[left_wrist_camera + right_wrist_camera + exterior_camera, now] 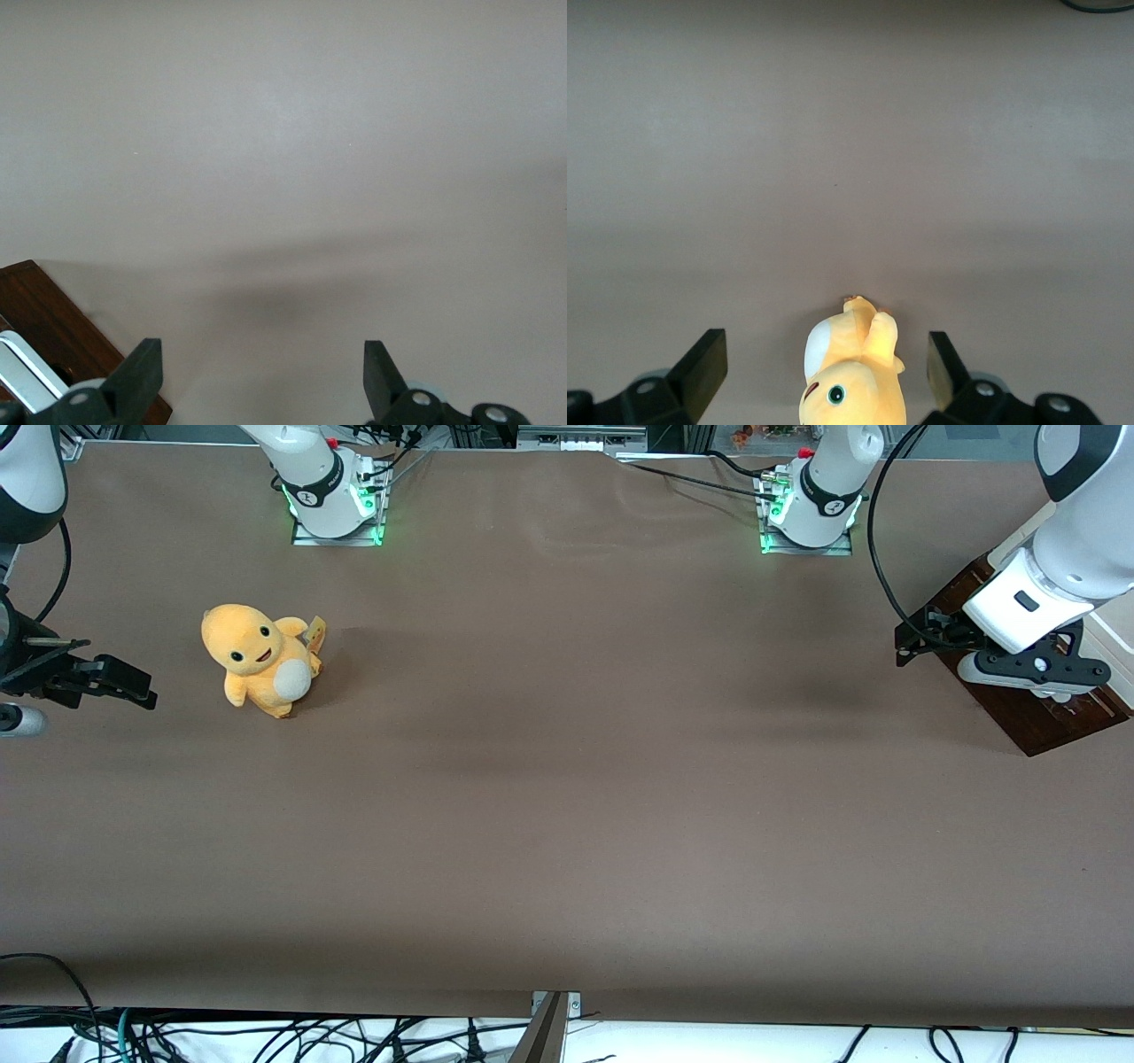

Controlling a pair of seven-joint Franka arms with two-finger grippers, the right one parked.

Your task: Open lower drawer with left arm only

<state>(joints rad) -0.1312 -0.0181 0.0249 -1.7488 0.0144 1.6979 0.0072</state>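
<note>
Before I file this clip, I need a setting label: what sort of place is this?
Probably a robotics lab bench: robot bases bolted to a brown-covered table, loose cables along its edge, and the left arm's open gripper hovering near a dark wooden cabinet.

Tool (917, 638) above cabinet (1036, 722) at the working arm's table end.

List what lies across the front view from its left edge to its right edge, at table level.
Parked arm's black gripper → orange plush toy → bare brown table → left arm's end effector, open, over the dark-brown cabinet.
</note>
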